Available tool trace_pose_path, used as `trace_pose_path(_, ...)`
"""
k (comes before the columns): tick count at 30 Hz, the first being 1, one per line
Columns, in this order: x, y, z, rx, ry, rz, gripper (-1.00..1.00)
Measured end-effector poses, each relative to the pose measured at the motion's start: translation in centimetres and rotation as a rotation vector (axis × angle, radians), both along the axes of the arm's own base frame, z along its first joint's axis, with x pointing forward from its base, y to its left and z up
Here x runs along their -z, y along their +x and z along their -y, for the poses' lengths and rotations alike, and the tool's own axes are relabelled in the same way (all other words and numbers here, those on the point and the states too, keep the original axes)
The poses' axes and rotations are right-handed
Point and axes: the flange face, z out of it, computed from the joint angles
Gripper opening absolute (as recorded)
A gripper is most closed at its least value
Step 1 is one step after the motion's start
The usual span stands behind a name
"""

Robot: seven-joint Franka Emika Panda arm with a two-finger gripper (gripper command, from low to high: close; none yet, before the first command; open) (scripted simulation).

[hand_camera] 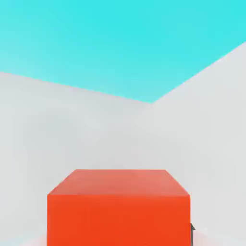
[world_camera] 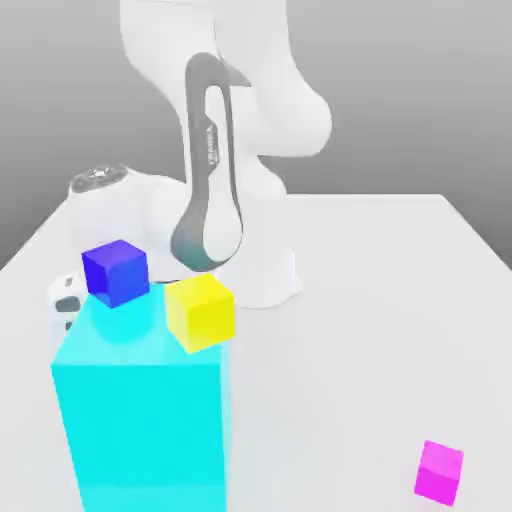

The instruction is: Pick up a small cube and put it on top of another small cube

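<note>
Red cube [hand_camera: 118, 218] was close under me, near the big cyan block [world_camera: 145, 425]. I couldn't tell how open my gripper was, or if it held anything. No cubes were stacked; lifting and stacking seemed left.

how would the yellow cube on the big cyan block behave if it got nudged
The yellow cube would probably slide rather than roll, given its flat faces and sharp edges. It looks stiff, so it likely wouldn't squash. Sitting by the edge of the cyan block, it might well tip off.
</note>
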Motion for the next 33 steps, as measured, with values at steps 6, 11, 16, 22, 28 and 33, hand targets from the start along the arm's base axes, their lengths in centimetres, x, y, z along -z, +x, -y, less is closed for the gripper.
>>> trace_pose_path(6,-8.5,0.9,6.6,0.287,-0.031,0.144,-1.00)
trace_pose_path(11,-17.8,2.4,10.5,0.412,-0.001,0.255,-1.00)
trace_pose_path(16,-24.4,4.0,9.6,0.339,0.044,0.262,-1.00)
trace_pose_path(22,-28.2,7.1,3.0,0.027,0.044,0.132,-1.00)
trace_pose_path(28,-26.9,8.5,-2.6,-0.222,0.005,0.007,-1.00)
trace_pose_path(33,-24.1,8.5,-2.9,-0.231,0.004,0.002,1.00)
